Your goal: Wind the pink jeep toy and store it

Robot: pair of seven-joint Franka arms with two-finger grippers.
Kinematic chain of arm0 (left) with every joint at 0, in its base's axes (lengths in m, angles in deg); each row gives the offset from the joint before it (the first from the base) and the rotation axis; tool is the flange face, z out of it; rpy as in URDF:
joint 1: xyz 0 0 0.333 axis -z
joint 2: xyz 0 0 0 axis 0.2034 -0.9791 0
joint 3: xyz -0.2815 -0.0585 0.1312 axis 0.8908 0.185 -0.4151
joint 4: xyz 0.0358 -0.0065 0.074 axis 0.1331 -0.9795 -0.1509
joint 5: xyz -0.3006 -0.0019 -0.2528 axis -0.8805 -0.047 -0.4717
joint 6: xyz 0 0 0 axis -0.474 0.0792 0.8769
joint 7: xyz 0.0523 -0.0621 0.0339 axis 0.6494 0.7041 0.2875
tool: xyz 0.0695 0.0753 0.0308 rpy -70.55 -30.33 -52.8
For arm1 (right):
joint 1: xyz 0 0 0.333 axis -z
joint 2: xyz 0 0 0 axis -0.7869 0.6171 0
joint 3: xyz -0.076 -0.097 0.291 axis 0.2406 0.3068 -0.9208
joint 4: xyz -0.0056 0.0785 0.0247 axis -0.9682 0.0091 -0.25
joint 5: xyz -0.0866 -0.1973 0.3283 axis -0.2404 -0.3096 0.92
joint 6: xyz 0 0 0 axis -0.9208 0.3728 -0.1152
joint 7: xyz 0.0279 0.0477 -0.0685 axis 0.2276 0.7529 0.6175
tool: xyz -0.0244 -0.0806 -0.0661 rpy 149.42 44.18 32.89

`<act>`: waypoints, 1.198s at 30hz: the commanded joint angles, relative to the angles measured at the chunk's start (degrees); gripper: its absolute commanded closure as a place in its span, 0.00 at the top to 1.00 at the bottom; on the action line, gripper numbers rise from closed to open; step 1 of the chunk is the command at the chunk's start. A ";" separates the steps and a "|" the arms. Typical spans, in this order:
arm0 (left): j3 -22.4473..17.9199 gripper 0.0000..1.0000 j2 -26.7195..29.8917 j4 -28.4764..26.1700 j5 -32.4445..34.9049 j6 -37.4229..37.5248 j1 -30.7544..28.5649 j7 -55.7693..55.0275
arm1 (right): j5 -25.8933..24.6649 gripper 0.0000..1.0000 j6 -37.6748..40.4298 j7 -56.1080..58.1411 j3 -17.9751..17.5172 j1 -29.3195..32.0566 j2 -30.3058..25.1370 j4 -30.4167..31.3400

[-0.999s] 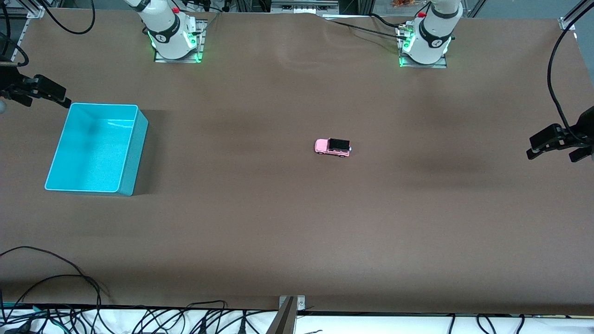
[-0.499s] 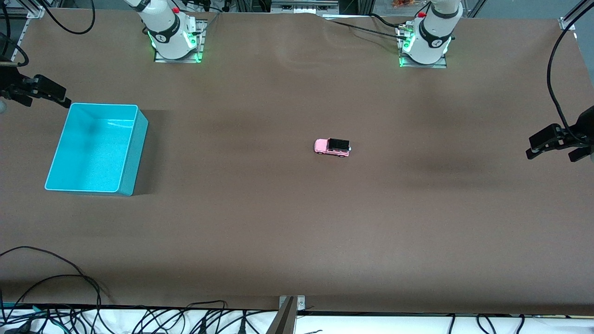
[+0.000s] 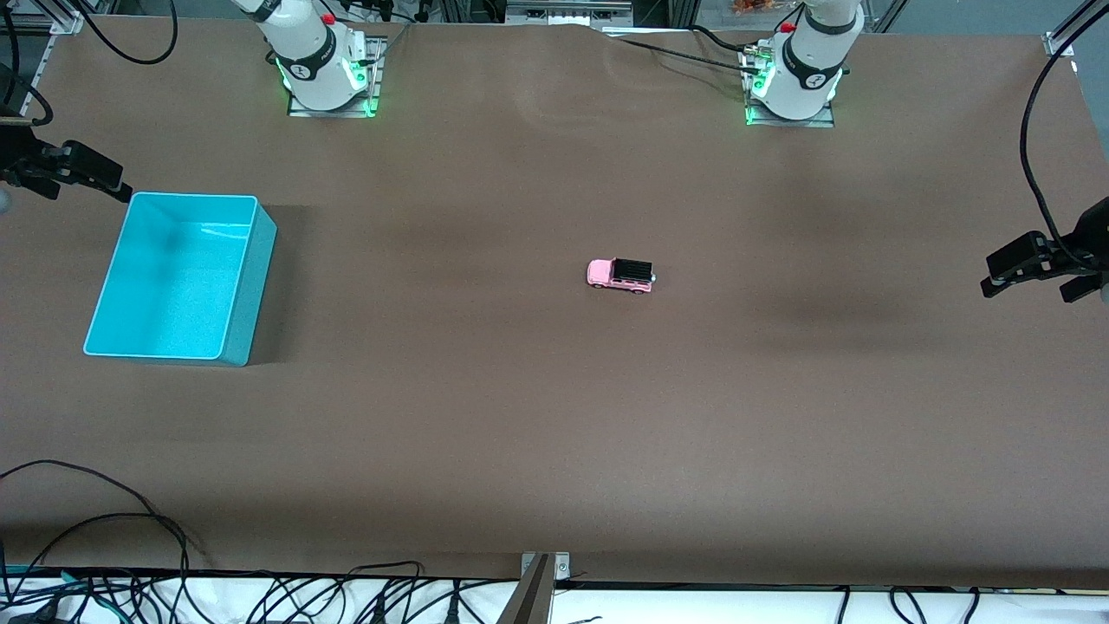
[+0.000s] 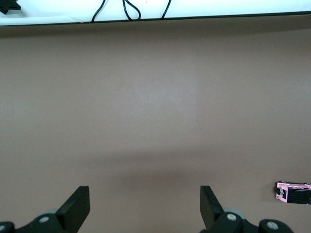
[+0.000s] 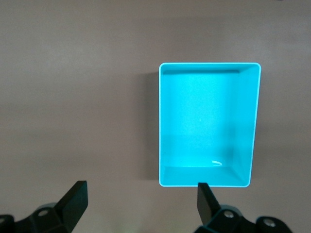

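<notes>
Two grippers, both with fingers spread wide and nothing in them. The pink jeep toy [image 3: 620, 275] sits on its wheels mid-table [image 3: 554, 433], well apart from the turquoise bin [image 3: 245, 286] at the right arm's end. I'd say the reach for it hasn't started. Best bet: come straight down, pinch the body across its narrow sides, keep the wheels on the surface so it can be dragged back to wind. The left gripper [image 3: 1037, 270] hangs over the left arm's end of the table; the right gripper [image 3: 78, 178] waits just beside the bin.
</notes>
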 commanded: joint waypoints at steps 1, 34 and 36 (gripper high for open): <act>0.10 1.00 0.79 -0.48 -1.50 0.62 -0.25 1.13 | -0.07 1.00 1.08 0.07 -0.15 -0.01 0.63 -1.22; 0.10 1.00 0.79 -0.48 -1.50 0.97 -0.25 1.13 | 0.81 1.00 -3.21 0.24 -1.64 -0.18 5.46 1.58; 0.10 1.00 0.79 -0.48 -1.50 0.89 -0.25 1.13 | 0.81 1.00 -6.90 0.07 -2.43 -0.18 5.90 4.47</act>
